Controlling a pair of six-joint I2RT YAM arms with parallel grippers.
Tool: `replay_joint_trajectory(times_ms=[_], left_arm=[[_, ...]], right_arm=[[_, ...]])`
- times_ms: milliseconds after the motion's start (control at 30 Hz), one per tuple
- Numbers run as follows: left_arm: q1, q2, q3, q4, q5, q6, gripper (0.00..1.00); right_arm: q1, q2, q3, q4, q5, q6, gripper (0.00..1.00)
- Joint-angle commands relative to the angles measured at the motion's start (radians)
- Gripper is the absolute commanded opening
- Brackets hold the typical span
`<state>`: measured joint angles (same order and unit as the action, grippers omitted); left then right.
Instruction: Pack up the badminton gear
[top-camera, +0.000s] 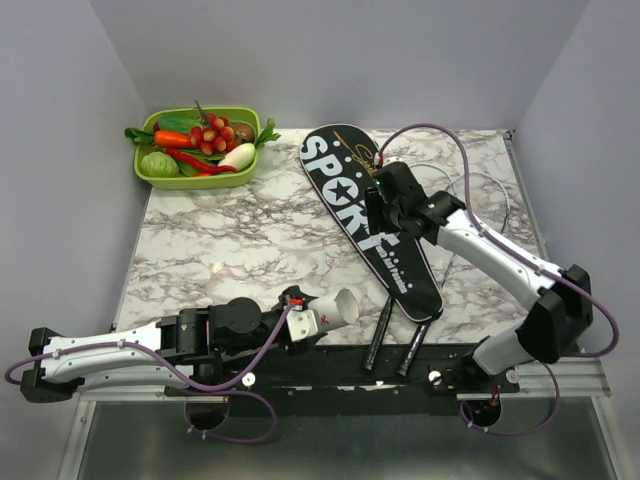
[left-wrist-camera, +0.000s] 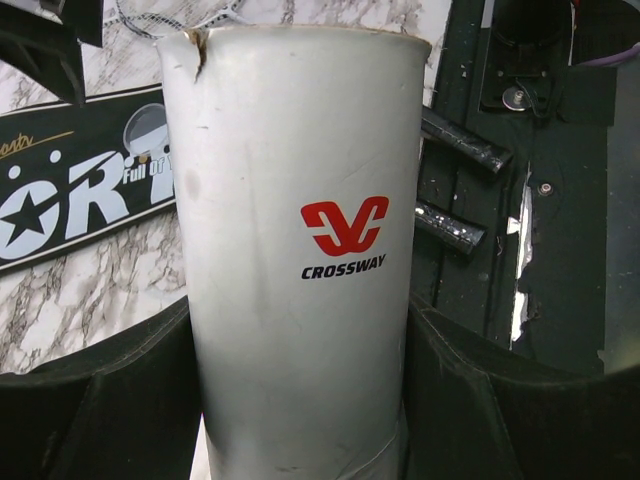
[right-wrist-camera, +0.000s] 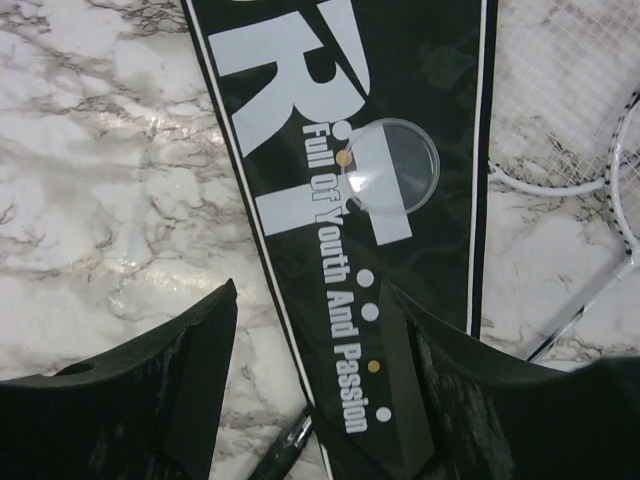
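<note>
Now, left gripper (top-camera: 312, 322) clasping the Crossway tube (left-wrist-camera: 300, 150), the right gripper (right-wrist-camera: 308, 295), jaws apart, is probably needing to straddle squarely the clear round lid on the SPORT bag (right-wrist-camera: 440, 80).

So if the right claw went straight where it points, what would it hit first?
Most likely the black SPORT bag: the open right claw points down right over its white lettering. How high above it the claw hangs is unclear.
</note>
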<state>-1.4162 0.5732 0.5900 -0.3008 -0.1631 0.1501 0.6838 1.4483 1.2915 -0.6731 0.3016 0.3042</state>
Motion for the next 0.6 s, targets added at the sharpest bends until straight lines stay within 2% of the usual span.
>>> replay_joint_trajectory(times_ms=[0,300,567], left_arm=[[-0.006,-0.018,0.025,0.031,0.011,-0.043,0.00],[-0.004,-0.030,0.031,0.025,-0.004,-0.063,0.00],[-0.004,-0.044,0.036,0.019,-0.001,-0.070,0.00]], right_arm=[[-0.038,0.139,0.087,0.040,0.011,-0.025,0.67],[-0.093,0.411,0.209,0.044,0.014,-0.034,0.64],[-0.121,0.514,0.252,0.032,0.025,-0.025,0.58]])
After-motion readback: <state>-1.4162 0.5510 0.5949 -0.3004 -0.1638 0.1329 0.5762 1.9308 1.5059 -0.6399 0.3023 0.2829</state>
